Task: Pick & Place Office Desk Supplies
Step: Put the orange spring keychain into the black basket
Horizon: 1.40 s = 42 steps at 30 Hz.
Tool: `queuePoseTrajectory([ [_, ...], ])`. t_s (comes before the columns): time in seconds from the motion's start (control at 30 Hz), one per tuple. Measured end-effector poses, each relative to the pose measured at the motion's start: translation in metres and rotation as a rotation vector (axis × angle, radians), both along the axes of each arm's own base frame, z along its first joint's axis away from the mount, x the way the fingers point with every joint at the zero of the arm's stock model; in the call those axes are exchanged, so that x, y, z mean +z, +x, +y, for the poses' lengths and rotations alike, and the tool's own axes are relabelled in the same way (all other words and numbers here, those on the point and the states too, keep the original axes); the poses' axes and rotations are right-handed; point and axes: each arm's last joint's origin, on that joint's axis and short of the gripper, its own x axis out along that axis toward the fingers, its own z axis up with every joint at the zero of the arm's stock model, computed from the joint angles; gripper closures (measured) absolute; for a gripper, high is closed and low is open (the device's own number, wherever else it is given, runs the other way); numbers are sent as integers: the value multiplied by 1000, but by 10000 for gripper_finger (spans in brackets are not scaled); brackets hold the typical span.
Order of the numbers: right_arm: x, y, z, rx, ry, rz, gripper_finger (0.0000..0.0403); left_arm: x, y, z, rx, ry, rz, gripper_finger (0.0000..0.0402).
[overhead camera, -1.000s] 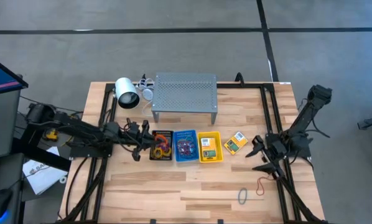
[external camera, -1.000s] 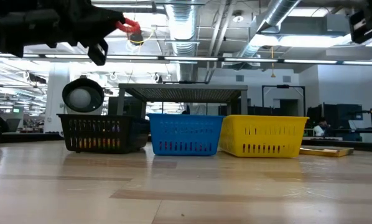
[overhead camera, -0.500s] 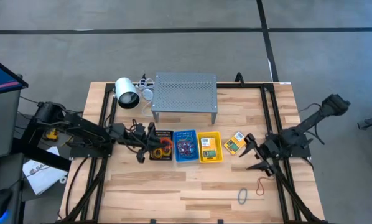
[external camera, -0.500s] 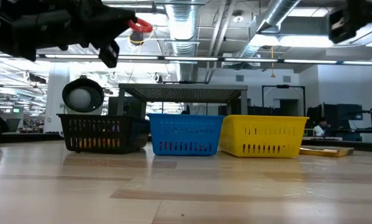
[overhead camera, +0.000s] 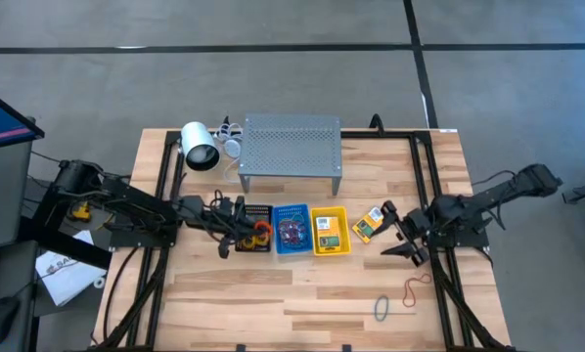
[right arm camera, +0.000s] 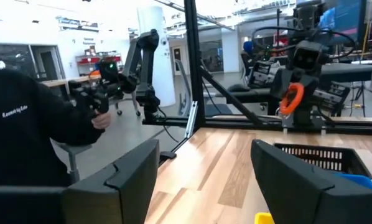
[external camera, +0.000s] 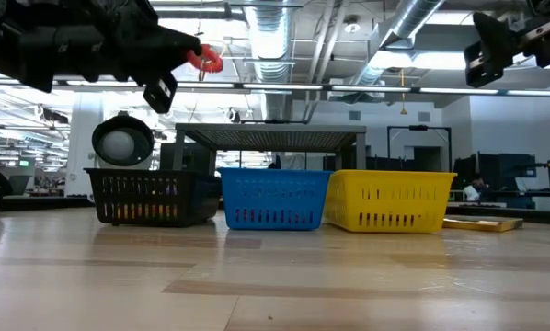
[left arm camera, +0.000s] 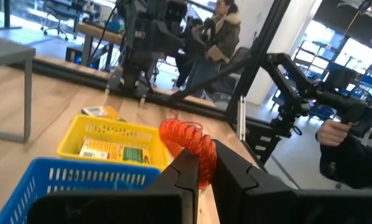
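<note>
A red rubber band (left arm camera: pixel 189 142) is pinched in the left gripper (left arm camera: pixel 201 167), high over the black basket (overhead camera: pixel 252 228). It looks light, soft and stretchy. The right gripper (overhead camera: pixel 398 238), fingers apart, is held near the crayon box (overhead camera: pixel 369 224).

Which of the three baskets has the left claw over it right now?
The black basket, leftmost in the row; the left claw holds an orange rubber band above it.

I see a black plastic mesh basket (overhead camera: pixel 253 228), a blue slotted one (overhead camera: pixel 292 230) and a yellow one (overhead camera: pixel 330 231). My left gripper (overhead camera: pixel 256 231) pinches an orange-red coiled rubber band (left arm camera: pixel 189 144).
</note>
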Motion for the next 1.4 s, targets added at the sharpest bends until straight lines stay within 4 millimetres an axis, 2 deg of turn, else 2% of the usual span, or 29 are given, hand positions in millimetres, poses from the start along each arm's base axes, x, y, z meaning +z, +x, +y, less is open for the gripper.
queuePoseTrajectory([
  [0.6,-1,0,-1,-1,39,35,154,-26,-3,0,18,-96,287,380],
  [0.8,-1,0,-1,0,41,35,154,-35,-4,1,58,-140,430,380],
  [1.1,-2,0,-1,-1,38,44,154,-16,14,0,105,-43,603,380],
  [1.4,-4,0,-1,-1,34,57,154,-11,16,1,136,-44,687,380],
])
